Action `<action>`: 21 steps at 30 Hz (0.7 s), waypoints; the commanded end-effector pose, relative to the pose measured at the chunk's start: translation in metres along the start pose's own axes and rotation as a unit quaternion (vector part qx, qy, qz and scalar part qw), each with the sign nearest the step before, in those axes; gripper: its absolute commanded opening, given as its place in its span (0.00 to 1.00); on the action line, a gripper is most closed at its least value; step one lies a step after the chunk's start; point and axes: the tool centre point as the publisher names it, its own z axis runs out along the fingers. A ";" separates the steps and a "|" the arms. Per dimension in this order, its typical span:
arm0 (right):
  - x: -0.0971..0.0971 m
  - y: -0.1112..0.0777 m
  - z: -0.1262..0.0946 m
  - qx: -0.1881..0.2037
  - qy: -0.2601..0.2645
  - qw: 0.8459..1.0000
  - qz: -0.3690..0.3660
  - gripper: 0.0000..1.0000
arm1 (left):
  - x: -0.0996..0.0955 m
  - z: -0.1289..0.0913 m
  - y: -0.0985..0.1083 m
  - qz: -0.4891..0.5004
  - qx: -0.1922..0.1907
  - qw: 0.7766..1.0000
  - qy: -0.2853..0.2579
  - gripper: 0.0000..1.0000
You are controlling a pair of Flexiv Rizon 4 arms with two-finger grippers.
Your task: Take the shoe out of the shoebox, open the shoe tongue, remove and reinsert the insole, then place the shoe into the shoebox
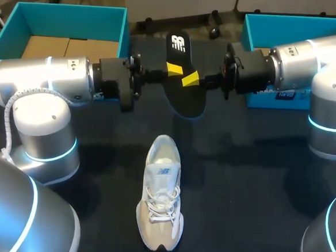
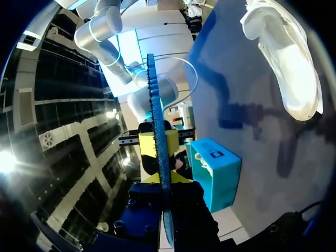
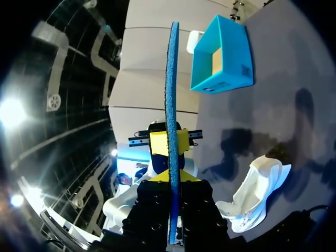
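A black insole (image 1: 183,75) with a white logo hangs in the air over the back of the table, held from both sides. My left gripper (image 1: 173,70) is shut on its left edge, and my right gripper (image 1: 190,79) is shut on its right edge. In the left wrist view the insole (image 2: 159,121) runs edge-on, blue, between the tips of that gripper (image 2: 164,178). The right wrist view likewise has the insole (image 3: 172,79) clamped in its own gripper (image 3: 172,176). The white and beige shoe (image 1: 161,192) lies on the dark table in front, toe toward the near edge, laces loosened.
A teal shoebox (image 1: 60,14) with a cardboard floor stands at the back left behind my left arm. A second teal box part (image 1: 296,28) sits at the back right behind my right arm. Both arms stretch level across the back of the table.
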 end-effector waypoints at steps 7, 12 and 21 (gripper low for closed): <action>-0.007 0.000 -0.003 -0.003 0.008 1.000 -0.019 0.00 | -0.001 -0.018 -0.005 -0.027 0.012 0.999 0.041 1.00; -0.012 0.001 -0.006 -0.007 0.007 1.000 -0.029 0.00 | -0.002 -0.037 -0.006 -0.068 0.030 0.993 0.094 1.00; -0.015 0.003 -0.006 -0.014 0.013 0.999 -0.044 0.00 | -0.002 -0.059 -0.009 -0.095 0.047 0.979 0.174 1.00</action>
